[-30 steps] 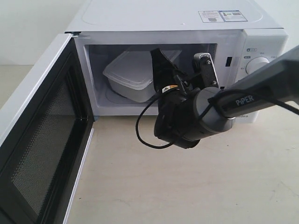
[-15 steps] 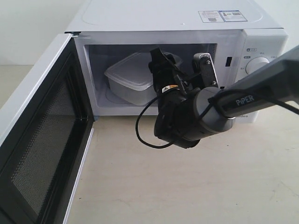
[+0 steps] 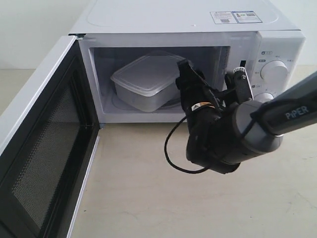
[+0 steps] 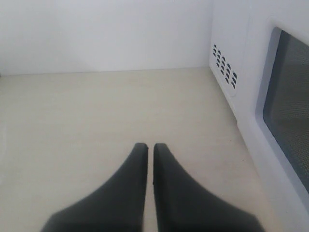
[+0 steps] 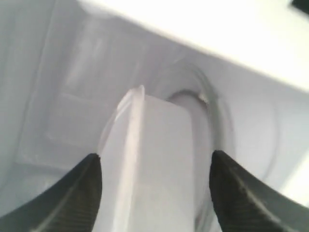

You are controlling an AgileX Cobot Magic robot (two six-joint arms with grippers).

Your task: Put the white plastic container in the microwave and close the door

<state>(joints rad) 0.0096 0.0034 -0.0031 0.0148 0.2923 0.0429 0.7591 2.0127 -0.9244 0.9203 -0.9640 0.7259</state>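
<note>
The white plastic container (image 3: 146,79) sits lidded inside the microwave (image 3: 188,17), on the glass turntable (image 3: 173,103). The door (image 3: 44,148) is swung wide open to the left, its black inner face and mesh window showing. My right gripper (image 3: 212,72) is open at the cavity's mouth, to the right of the container. In the right wrist view the container (image 5: 164,140) lies between and ahead of the spread jaws of the right gripper (image 5: 154,155), with a gap on each side. My left gripper (image 4: 147,145) is shut and empty over the table; it is out of the exterior view.
Two round knobs (image 3: 274,71) stand on the panel behind my right arm. A black cable (image 3: 171,153) loops below the wrist. In the left wrist view, the door's outer face (image 4: 289,106) and the microwave's side vents (image 4: 224,63) are to one side.
My right gripper has drawn back out of the cavity and shifted right and lower. The container, first hidden partly behind the fingers, now rests free on the turntable.
</note>
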